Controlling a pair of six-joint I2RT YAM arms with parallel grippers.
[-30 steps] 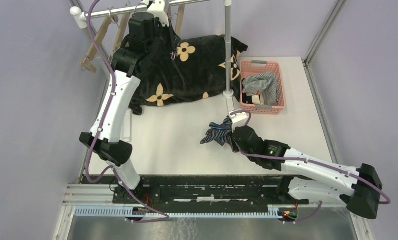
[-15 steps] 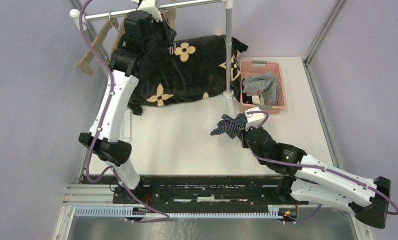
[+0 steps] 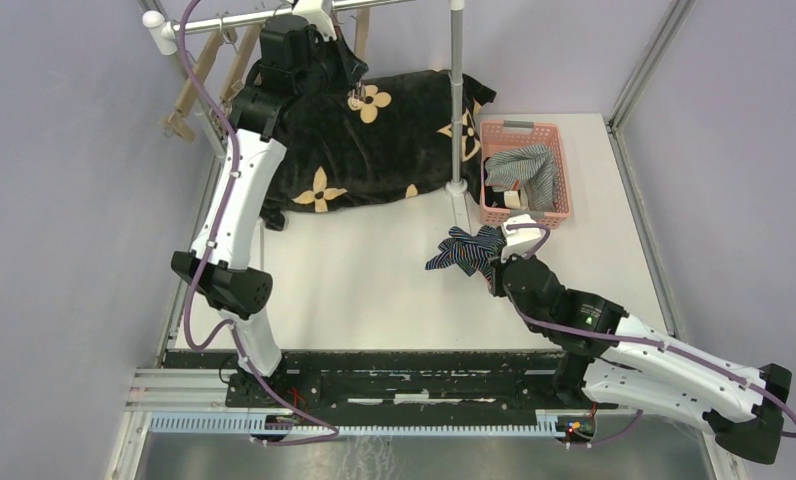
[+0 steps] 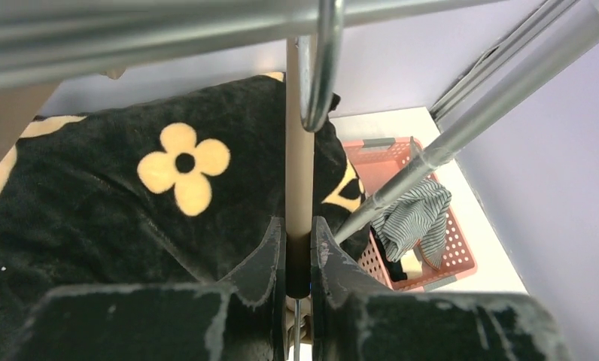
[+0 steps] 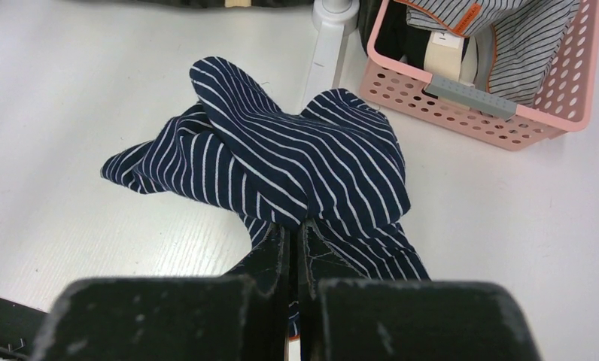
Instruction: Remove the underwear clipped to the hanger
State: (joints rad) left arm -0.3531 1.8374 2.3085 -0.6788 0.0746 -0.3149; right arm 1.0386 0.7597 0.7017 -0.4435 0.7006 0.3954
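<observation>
A basket (image 3: 566, 180) sat rear right on the surface (image 3: 354, 270), one brief (image 3: 529, 165) inside; a cloth (image 3: 394, 150) lay left of it, a second brief (image 3: 464, 252) just before it.

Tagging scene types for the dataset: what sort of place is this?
Probably a lab robot cell staged as a laundry corner, not a home: plain partition walls around a white table, a metal clothes rail over it, and a pink basket holding clothes.

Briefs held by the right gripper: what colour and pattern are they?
The briefs are navy with thin white stripes, clearest in the right wrist view.
</observation>
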